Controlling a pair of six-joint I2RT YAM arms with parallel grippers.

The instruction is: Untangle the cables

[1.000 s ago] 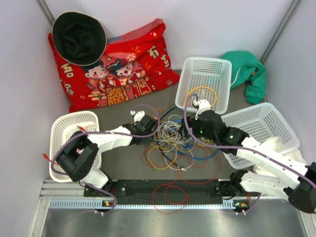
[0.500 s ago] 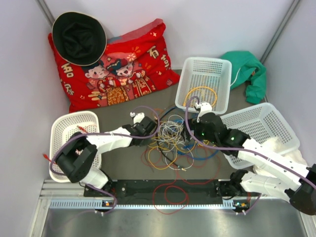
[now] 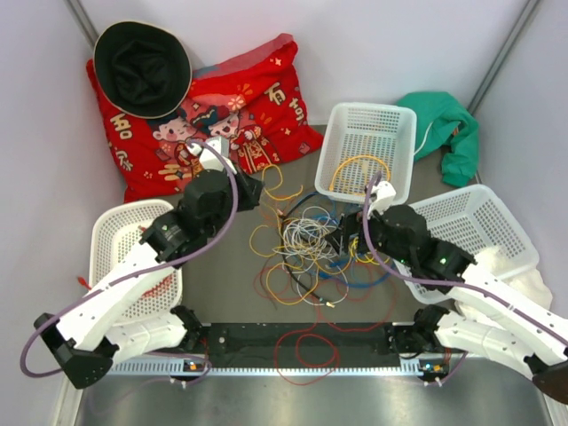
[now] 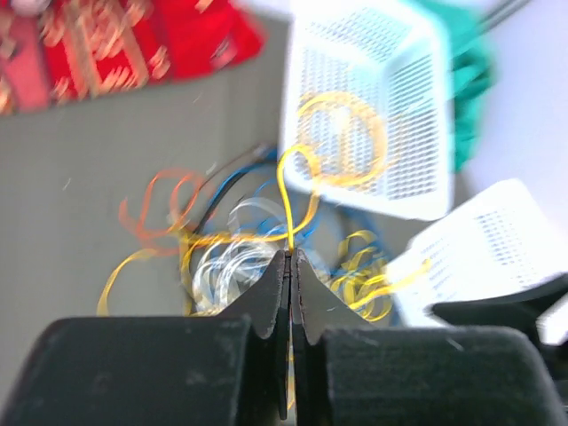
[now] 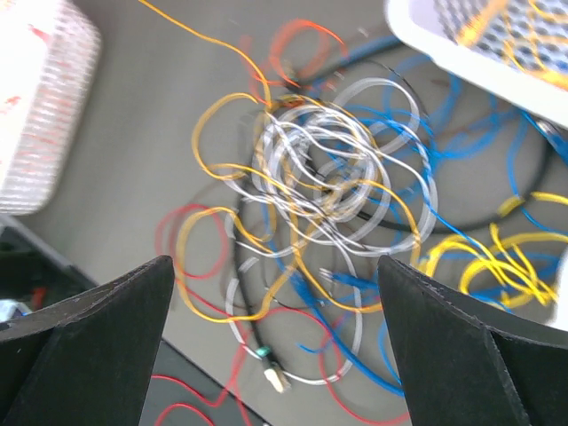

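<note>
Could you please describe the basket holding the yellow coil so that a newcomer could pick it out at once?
Find the red cushion at the table's far left; to its right, next to the green cloth, sits a white mesh basket. Of the three white baskets, the left basket and right basket flank the arms, and only this far one holds a yellow coil.

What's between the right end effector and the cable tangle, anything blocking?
Nothing visible. In the right wrist view the right end effector has its jaws open, and they frame the cable tangle straight ahead with no object in the gap. The left end effector is shut on a yellow cable off to the side, out of that path.
</note>
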